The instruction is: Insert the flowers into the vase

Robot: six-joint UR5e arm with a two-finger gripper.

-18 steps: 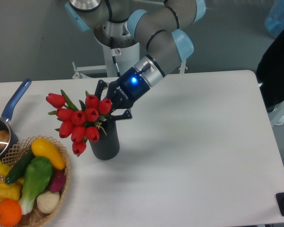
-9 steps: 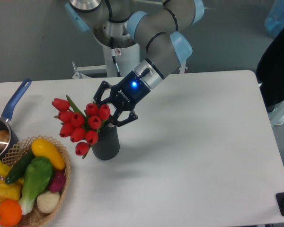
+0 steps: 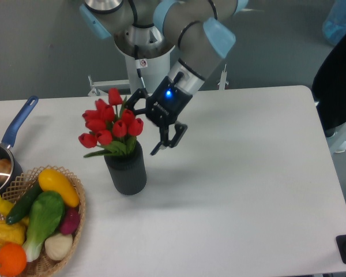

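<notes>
You have the flowers (image 3: 111, 127) standing in the vase (image 3: 126, 173), stems down in its mouth, the red heads bunched above the rim and leaning a little to the left. One green leaf juts out to the left just over the rim. The vase stands upright on the white bench (image 3: 242, 190), left of centre.

Your tool (image 3: 154, 126) sits just right of the blooms, above and to the right of the vase mouth. Its fingers are spread wide and hold nothing: one dark finger (image 3: 169, 137) angles down to the left, clear of the vase, while the other lies up by the flower heads, and you cannot tell whether it touches them. A blue light glows on the wrist behind the tool.

At your left edge, a wicker basket (image 3: 78, 222) of vegetables rests on the bench near the vase, apart from it. Behind the basket is a saucepan (image 3: 0, 158) with a blue handle pointing up and to the right. At the right edge, dark cloth hangs over a chair beside the bench.
</notes>
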